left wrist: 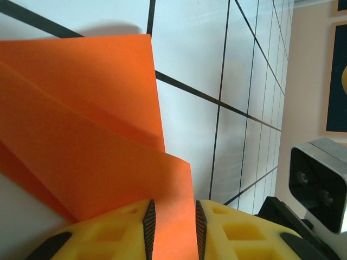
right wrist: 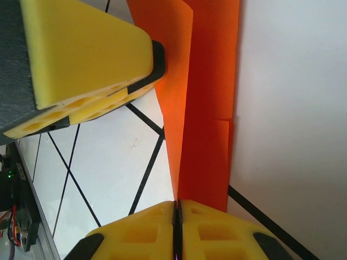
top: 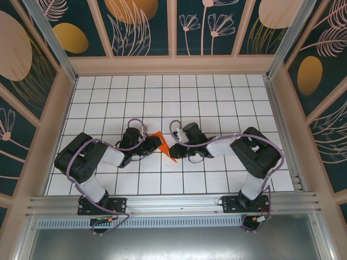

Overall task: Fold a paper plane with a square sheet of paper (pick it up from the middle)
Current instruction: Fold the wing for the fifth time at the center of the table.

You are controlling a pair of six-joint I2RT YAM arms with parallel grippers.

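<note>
- Here, the folded orange paper (top: 157,135) is at the middle of the counter (top: 217,97), between the two hands and well apart from the walls (top: 303,108).
- White tiles run on from it toward the far wall and to both sides. The arm bases and a rail (top: 173,205) line the near edge.
- Both arms reach inward and low, wrists facing each other across the paper.
- The right hand (right wrist: 178,216) is pinched closed on a narrow end of the paper.
- The left hand (left wrist: 172,216) has its fingers a little apart with a flap between them; I cannot tell whether it pinches.
- In the right wrist view, one left pad (right wrist: 157,59) touches the paper's edge.
</note>
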